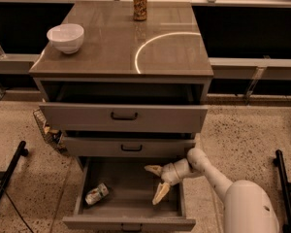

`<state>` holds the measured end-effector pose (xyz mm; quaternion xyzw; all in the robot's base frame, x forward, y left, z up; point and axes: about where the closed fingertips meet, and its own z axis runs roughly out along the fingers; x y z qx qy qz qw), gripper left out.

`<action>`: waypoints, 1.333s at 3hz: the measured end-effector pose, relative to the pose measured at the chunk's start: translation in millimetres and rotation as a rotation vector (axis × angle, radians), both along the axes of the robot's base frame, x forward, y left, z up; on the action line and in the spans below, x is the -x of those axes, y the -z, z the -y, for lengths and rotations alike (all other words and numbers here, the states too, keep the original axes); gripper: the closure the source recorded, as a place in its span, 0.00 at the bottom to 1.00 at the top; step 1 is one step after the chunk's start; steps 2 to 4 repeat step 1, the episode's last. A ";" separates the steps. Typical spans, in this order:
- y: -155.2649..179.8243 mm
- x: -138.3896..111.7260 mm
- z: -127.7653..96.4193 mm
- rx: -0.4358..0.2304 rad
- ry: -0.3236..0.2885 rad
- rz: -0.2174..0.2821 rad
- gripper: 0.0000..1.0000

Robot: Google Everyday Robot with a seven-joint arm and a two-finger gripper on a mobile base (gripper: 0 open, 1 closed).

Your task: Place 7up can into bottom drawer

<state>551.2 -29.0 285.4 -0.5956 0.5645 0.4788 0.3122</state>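
Lying on its side in the bottom drawer, the 7up can rests on the tray floor in the drawer's left part, near its left wall and towards its front panel. The bottom drawer is pulled well out, further than the two drawers above it.

Over the right part of the same drawer hangs the gripper, released and holding nothing: its two pale fingers are spread wide, one pointing left towards the drawer's middle and the other angled down towards the drawer's floor. The gripper is well apart from the can, with bare tray between them. Behind it, the white arm crosses the drawer's right wall and runs down to its own thick, rounded white section, which is held above the speckled floor just right of the drawer.

Directly above the bottom drawer, the middle drawer is slightly open, and the top drawer above that is pulled out a little more. Higher still, the desk carries a white bowl near its left edge and an orange-brown can upright at its rear edge.
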 end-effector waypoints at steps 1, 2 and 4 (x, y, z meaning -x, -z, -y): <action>0.0 0.1 -0.1 0.000 0.000 0.000 0.00; 0.0 0.1 -0.1 0.000 0.000 0.000 0.00; 0.0 0.1 -0.1 0.000 0.000 0.000 0.00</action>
